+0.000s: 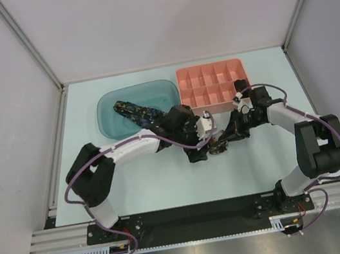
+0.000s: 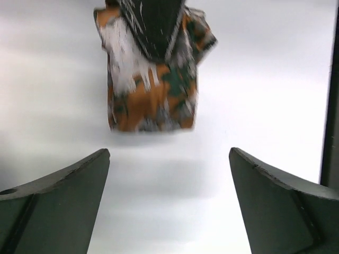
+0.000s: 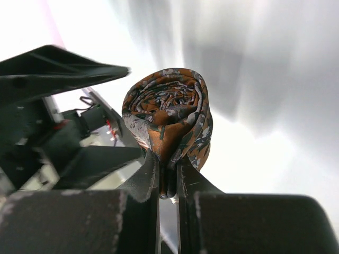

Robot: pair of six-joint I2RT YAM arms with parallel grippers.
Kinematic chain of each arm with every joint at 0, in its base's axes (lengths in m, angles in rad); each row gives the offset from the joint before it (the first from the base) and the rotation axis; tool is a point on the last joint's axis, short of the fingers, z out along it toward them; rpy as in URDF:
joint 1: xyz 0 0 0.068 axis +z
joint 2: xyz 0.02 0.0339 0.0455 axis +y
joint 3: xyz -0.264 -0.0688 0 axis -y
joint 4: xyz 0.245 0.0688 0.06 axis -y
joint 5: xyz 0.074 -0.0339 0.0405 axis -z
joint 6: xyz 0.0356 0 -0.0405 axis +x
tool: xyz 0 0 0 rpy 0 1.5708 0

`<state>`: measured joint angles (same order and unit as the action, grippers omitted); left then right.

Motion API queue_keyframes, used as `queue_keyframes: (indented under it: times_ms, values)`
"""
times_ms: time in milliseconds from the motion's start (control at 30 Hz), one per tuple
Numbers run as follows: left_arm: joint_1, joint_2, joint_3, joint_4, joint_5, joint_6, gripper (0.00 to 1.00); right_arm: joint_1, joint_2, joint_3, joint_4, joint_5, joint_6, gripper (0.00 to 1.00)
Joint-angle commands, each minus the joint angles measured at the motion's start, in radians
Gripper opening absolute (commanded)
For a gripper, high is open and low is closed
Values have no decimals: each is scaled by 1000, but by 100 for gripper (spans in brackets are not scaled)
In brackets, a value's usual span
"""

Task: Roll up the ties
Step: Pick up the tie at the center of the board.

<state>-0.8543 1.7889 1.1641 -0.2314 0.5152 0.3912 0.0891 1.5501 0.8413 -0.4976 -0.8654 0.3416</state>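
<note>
The orange-brown-white flecked tie is wound into a tight roll. My right gripper is shut on the roll's lower edge and holds it just above the table. In the left wrist view the same roll hangs ahead of my left gripper, which is open and holds nothing. In the top view both grippers meet mid-table, left gripper and right gripper, with the roll between them. The navy tie lies loose in the blue tray.
A pink compartment tray stands at the back right, behind the right gripper. The blue tray sits at the back, left of centre. White walls close off the table on the left, right and back.
</note>
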Motion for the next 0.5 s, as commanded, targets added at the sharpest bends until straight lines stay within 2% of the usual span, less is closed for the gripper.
queue_keyframes:
  times_ms: [0, 233, 267, 400, 467]
  values:
    - [40, -144, -29, -52, 52, -18, 100, -18, -73, 114, -145, 48, -102, 0]
    - [89, -266, -46, -154, 63, -9, 100, -64, -70, 451, -341, 178, -300, 0]
    - [93, -276, -47, -166, 63, -8, 99, -71, -59, 541, -364, 190, -332, 0]
    - [107, -319, -66, -164, 60, -23, 100, -94, 24, 725, -479, 221, -470, 0]
    - [109, -338, -73, -158, 59, -38, 100, -124, 88, 821, -513, 255, -481, 0]
